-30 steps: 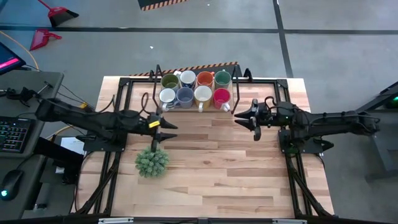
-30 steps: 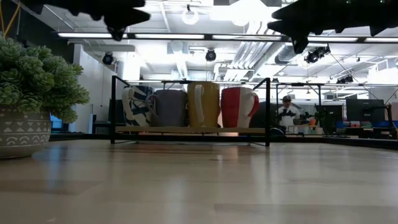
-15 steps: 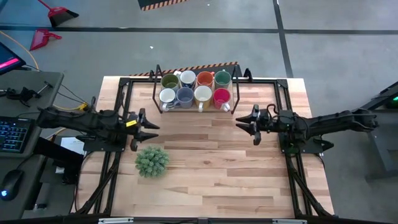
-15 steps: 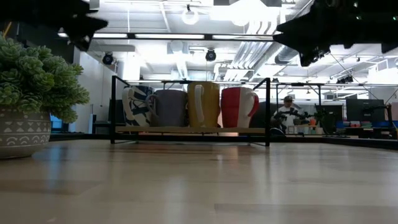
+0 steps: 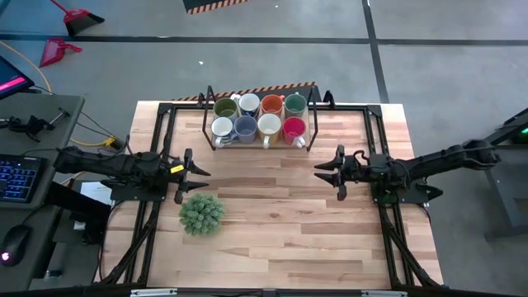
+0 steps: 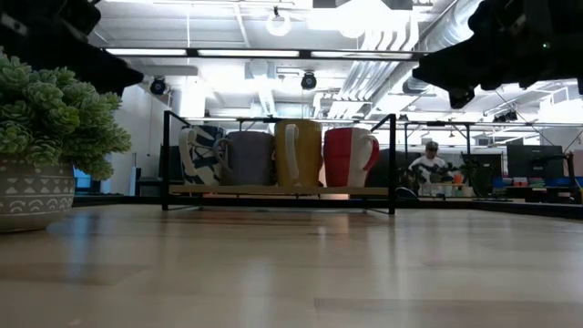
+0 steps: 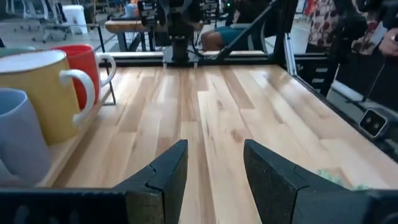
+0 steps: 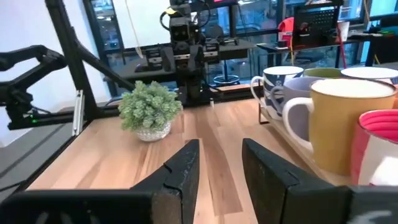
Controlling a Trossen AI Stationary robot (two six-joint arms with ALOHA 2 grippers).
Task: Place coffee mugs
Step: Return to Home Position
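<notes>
Wooden table [image 5: 272, 239] fills centre. Black wire shelf [image 5: 205, 125] upper centre, holding eight coffee mugs [image 5: 257, 117], two rows of four. Plant [image 5: 201, 213] lower left of centre. Left gripper [image 5: 200, 173] mid-left, right gripper [image 5: 320, 172] mid-right: both spread apart, empty.

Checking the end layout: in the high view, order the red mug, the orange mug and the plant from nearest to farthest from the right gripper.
Measured from the right gripper:
1. red mug, right end of the front row.
2. orange mug, back row, one place further left.
3. plant, far across on the left side.
</notes>
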